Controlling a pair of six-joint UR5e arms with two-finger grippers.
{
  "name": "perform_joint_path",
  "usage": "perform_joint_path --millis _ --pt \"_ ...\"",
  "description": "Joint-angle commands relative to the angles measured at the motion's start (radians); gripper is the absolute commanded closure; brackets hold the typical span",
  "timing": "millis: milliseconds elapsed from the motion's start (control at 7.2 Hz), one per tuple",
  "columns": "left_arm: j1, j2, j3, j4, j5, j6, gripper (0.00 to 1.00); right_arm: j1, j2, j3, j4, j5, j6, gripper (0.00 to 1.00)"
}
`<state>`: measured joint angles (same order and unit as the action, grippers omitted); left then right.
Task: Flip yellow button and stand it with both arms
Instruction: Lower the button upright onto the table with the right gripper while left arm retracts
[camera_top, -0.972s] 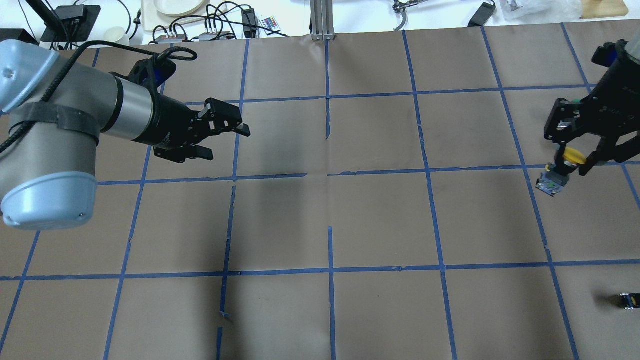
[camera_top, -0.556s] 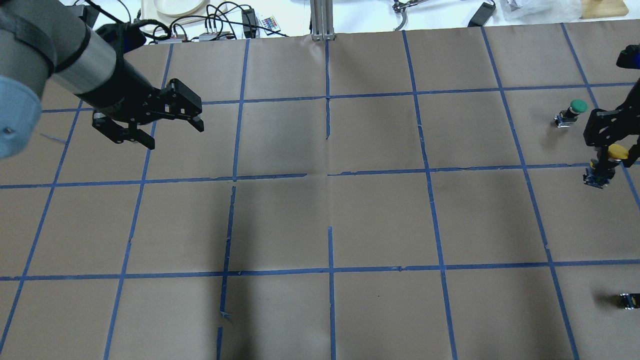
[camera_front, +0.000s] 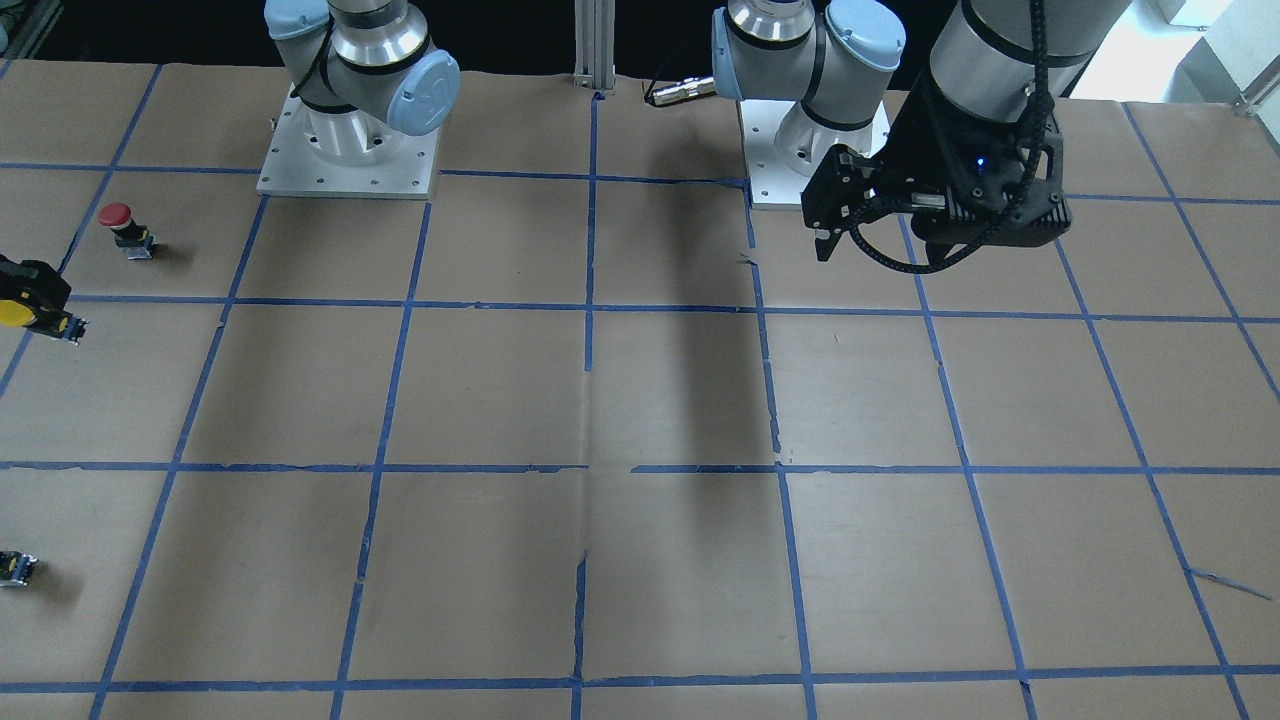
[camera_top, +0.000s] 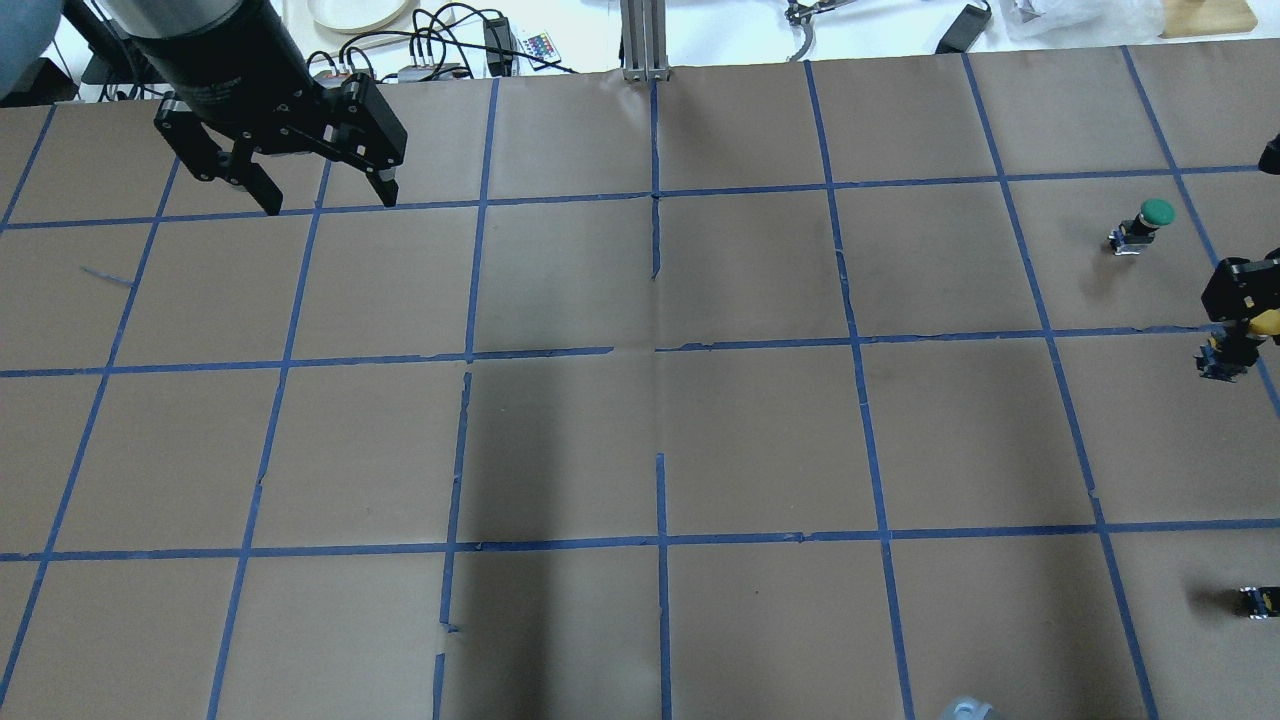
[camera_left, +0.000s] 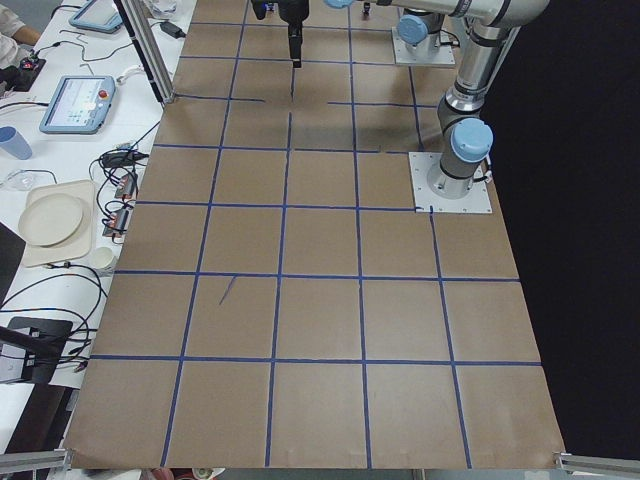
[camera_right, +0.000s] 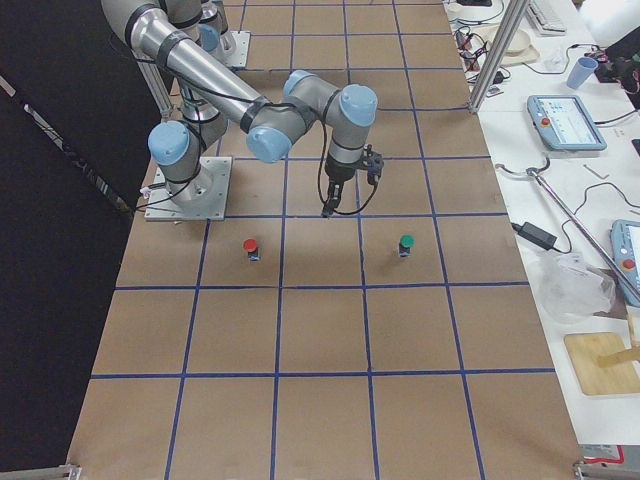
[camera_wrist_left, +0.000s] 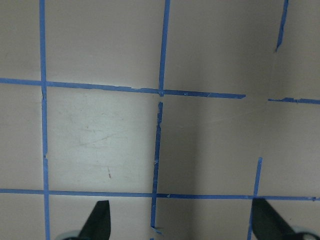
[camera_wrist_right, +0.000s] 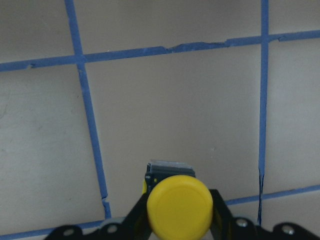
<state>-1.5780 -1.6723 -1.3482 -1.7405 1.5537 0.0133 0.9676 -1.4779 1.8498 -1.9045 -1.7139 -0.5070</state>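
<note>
- One table, covered in brown paper and ruled into squares with blue tape, carries everything.
- Left arm enters at the overhead view's upper left. Its wrist is raised well above the paper and turned downward.
- Right arm folds round in the right-side view, so that its wrist points straight down at a tape line.
- Left gripper hangs clear of the paper with its two fingers spread wide and nothing between them. Its wrist camera shows one fingertip in each bottom corner and several squares of paper beneath.
- Right gripper sits at the overhead view's right edge, its fingers drawn in narrow and clamped on the yellow button.
- Yellow button: held from both sides, its cap faces the wrist camera and its grey base is on the far side, toward the paper, close to a tape line. The base is well clear of the paper.
- Green-capped button stands upright on the paper, near the right gripper.
- Red-capped button stands upright too. In the right-side view the right gripper comes down roughly midway between it and the green one.
- Small black part lies on the paper by the overhead view's right edge, well apart from the held button.
</note>
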Motion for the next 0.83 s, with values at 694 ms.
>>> perform_joint_path --millis 694 --pt "0.058 0.112 -0.125 -0.013 0.005 0.013 0.01 -0.047 0.163 0.065 -0.315 0.048 -0.142 0.92"
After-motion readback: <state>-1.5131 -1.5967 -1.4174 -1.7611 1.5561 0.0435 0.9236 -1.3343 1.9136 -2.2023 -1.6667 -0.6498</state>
